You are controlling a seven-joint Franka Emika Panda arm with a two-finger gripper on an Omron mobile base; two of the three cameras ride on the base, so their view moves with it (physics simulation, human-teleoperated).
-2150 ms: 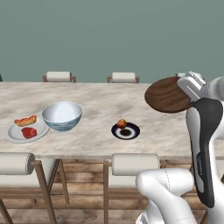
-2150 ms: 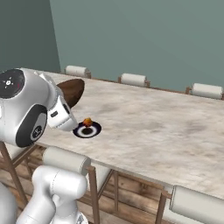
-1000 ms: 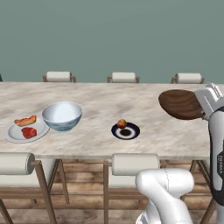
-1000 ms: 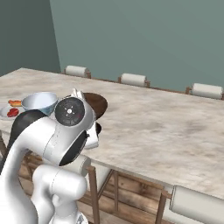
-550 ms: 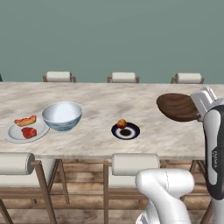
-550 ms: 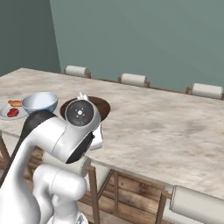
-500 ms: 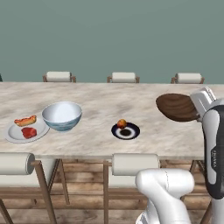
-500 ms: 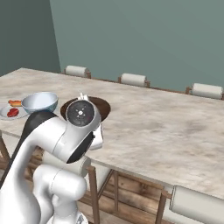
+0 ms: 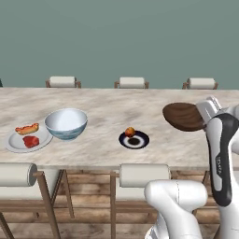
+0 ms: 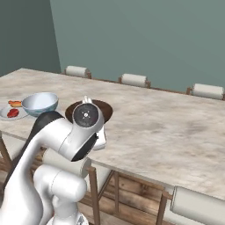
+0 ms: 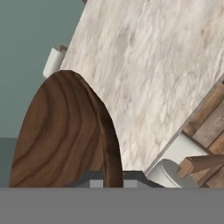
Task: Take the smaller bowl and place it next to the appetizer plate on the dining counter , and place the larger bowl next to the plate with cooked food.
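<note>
Your fingers (image 11: 107, 183) are clamping the wooden bowl (image 9: 183, 116) by its rim. You are holding it above the bench (image 9: 102, 107), right of the dark plate (image 9: 134, 140).

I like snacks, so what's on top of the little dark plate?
A small orange morsel sits on the appetizer plate, toward its back edge. The plate's pale ring shows bare beside it. Whatever lies under the morsel is covered.

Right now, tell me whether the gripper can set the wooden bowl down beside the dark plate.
Probably yes: the gripper holds the smaller bowl above the dining counter, and bare marble separates it from the appetizer plate.
</note>
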